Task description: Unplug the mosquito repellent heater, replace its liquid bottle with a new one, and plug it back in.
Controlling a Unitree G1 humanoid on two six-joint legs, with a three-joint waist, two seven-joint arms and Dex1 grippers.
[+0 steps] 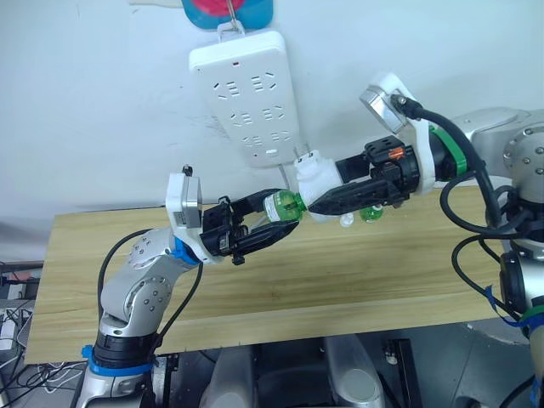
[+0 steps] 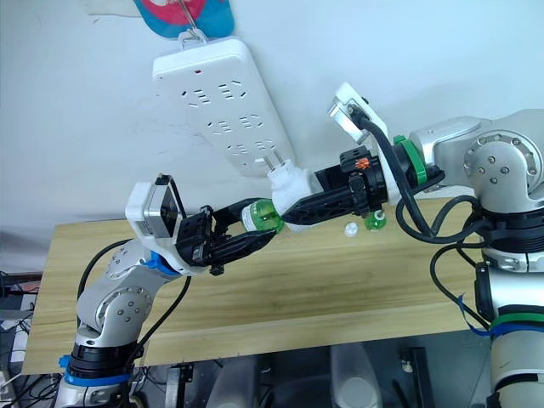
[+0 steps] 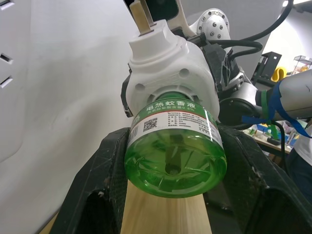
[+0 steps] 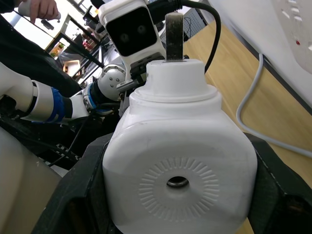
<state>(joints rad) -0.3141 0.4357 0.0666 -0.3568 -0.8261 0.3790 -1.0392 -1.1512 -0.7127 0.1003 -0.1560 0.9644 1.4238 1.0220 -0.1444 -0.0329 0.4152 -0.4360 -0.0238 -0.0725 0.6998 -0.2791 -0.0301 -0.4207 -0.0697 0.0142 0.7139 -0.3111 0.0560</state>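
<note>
Above the wooden tabletop [image 1: 255,280], between my two arms, the mosquito repellent heater [image 1: 313,180] is held in mid-air, already out of the white power strip [image 1: 248,93] that hangs on the wall behind it. Its metal prongs point up toward the strip's lower end but sit just clear of the sockets, so I count the unplugging as done.

My right tool [image 1: 336,201] has its two black fingers clamped on either side of the heater's white body; the right wrist view shows the domed face with its small centre hole squarely between them. My left tool [image 1: 270,223] is closed around the green bottle [image 1: 283,206], whose neck is still seated in the heater's base. In the left wrist view the labelled bottle sits between the dark fingers with its bottom toward the camera.

So I judge I am in the middle of the swap: either unscrewing the old bottle or seating the new one. I cannot tell from these views which bottle this is.

On the tabletop just behind the right tool lie a small white cap [image 2: 349,229] and a small green piece [image 2: 375,223], possibly the other bottle or its top; too little shows to be sure.

Left to do, as I read it: finish the bottle exchange, then push the prongs back into the strip.
</note>
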